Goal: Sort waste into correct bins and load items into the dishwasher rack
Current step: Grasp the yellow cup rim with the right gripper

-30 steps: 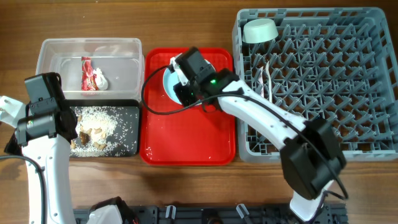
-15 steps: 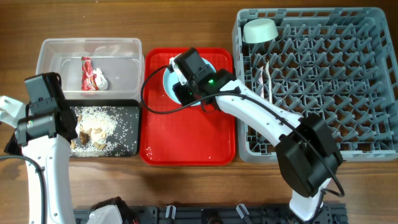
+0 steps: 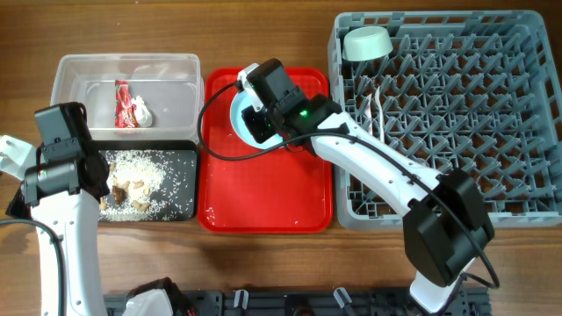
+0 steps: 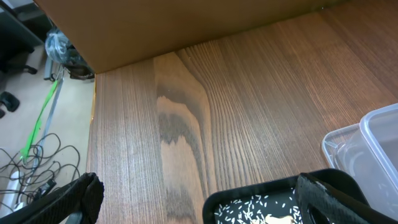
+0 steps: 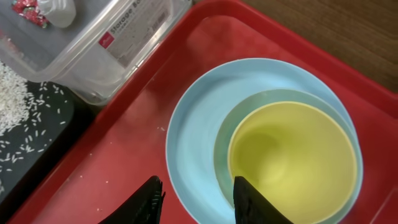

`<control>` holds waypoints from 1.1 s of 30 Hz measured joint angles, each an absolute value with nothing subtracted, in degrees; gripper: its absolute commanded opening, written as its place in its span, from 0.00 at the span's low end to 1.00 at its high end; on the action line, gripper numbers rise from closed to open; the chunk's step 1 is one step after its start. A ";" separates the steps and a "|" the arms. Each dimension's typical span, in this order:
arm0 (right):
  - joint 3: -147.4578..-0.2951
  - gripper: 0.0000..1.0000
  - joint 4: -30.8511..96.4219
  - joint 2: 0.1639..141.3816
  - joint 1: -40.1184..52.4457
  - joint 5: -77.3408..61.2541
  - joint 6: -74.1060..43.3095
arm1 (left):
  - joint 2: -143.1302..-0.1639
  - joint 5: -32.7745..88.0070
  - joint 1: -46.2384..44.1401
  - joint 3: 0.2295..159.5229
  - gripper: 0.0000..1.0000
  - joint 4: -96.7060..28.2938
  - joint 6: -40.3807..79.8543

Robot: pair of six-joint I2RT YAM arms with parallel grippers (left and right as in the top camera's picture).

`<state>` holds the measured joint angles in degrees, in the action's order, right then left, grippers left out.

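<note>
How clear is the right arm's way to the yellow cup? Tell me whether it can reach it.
Probably yes. The right end effector hangs open above the blue plate, and the yellow cup, nested in the mint bowl, sits uncovered nearby.

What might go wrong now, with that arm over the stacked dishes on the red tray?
The yellow cup sits in a pale bowl on the light blue plate; if the right gripper, open above them, lifts the plate by its rim, the stack may tilt and slide off.
The arm's black cable loops beside the clear bin and might snag on its edge.
</note>
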<state>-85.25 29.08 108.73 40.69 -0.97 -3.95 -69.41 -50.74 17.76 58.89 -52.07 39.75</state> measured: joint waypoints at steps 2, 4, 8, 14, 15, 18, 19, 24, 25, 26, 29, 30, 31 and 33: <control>-85.23 0.40 28.91 108.92 40.69 -0.19 -3.31 | -69.41 -50.74 17.76 58.89 1.00 -52.07 39.75; -85.23 0.40 28.58 109.60 40.58 0.30 -2.90 | -69.41 -50.74 17.76 58.89 1.00 -52.07 39.75; -85.23 0.40 28.47 111.96 40.27 0.69 -2.44 | -69.41 -50.72 17.76 58.89 1.00 -52.07 39.75; -84.95 0.34 28.80 114.24 40.03 1.17 -2.13 | -69.41 -50.74 17.76 58.89 1.00 -52.07 39.75; -84.95 0.32 28.80 114.24 40.03 1.19 -2.04 | -69.41 -50.72 17.76 58.89 1.00 -52.07 39.75; -84.95 0.21 29.15 114.24 40.03 1.37 -1.87 | -69.41 -50.74 17.76 58.89 1.00 -52.05 39.75; -84.95 0.20 29.34 114.24 40.03 1.39 -1.87 | -69.41 -50.74 17.76 58.89 1.00 -52.07 39.75; -84.95 0.04 29.56 114.24 40.03 1.41 -1.41 | -69.41 -50.74 17.76 58.89 1.00 -52.07 39.75; -84.95 0.04 29.54 114.24 40.03 1.48 -1.10 | -69.41 -50.74 17.76 58.89 1.00 -52.07 39.75; -84.95 0.04 29.54 114.24 40.03 1.63 -0.69 | -69.41 -50.74 17.76 58.89 1.00 -52.07 39.75; -84.97 0.04 29.36 114.13 40.03 2.04 -0.27 | -69.41 -50.74 17.76 58.89 1.00 -52.07 39.75; -85.01 0.04 29.58 113.99 40.03 2.20 -0.10 | -69.41 -50.72 17.76 58.89 1.00 -52.07 39.75; -85.01 0.04 29.85 113.71 40.03 2.22 -0.10 | -69.41 -50.74 17.76 58.89 1.00 -52.07 39.75; -85.01 0.04 30.65 112.51 40.03 2.17 -0.14 | -69.41 -50.74 17.76 58.89 1.00 -52.07 39.75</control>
<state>-85.01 30.65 112.51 40.03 2.17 -0.14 -69.41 -50.74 17.76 58.89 -52.07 39.75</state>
